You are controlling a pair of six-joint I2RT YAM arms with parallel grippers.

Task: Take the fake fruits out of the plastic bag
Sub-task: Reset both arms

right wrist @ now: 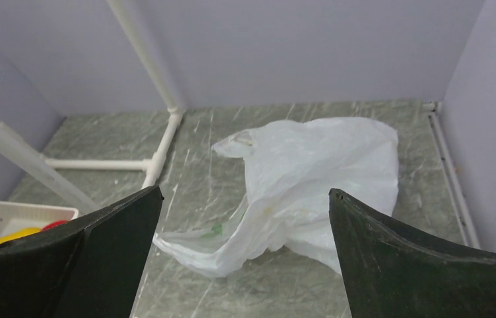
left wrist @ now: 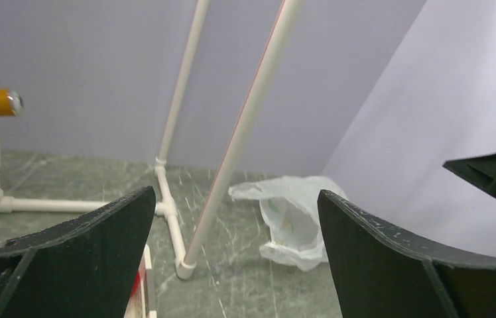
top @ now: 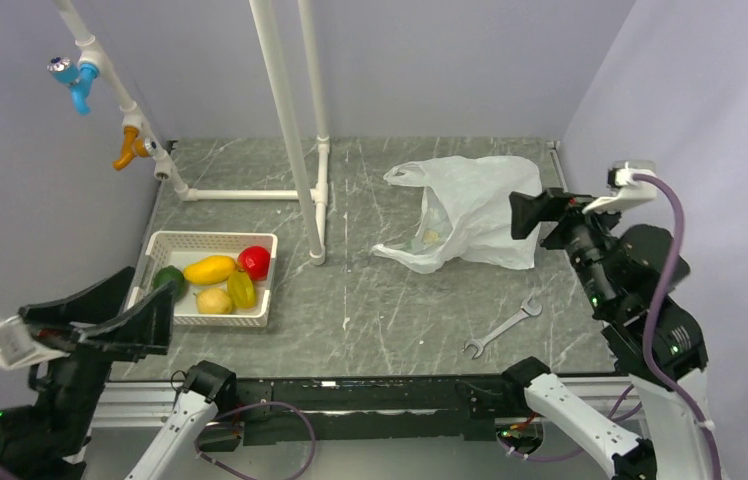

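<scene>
Five fake fruits lie in a white latticed tray (top: 250, 318) at the left: dark green (top: 172, 276), orange-yellow mango (top: 210, 268), red (top: 254, 261), yellow-green oblong (top: 241, 289), yellow lemon (top: 213, 301). The plastic bag (top: 470, 210) lies slack and flat at the back right, its mouth facing left; something yellowish and something green show in it. My left gripper (top: 153, 287) is open and empty, raised over the tray's near left corner. My right gripper (top: 515, 215) is open and empty, just right of the bag (right wrist: 325, 165). The bag also shows in the left wrist view (left wrist: 292, 218).
A white pipe frame (top: 290, 130) stands between tray and bag, its foot (top: 317, 255) on the table. A blue tap (top: 78, 78) and an orange tap (top: 130, 148) hang at the far left. A wrench (top: 502, 327) lies near the front right.
</scene>
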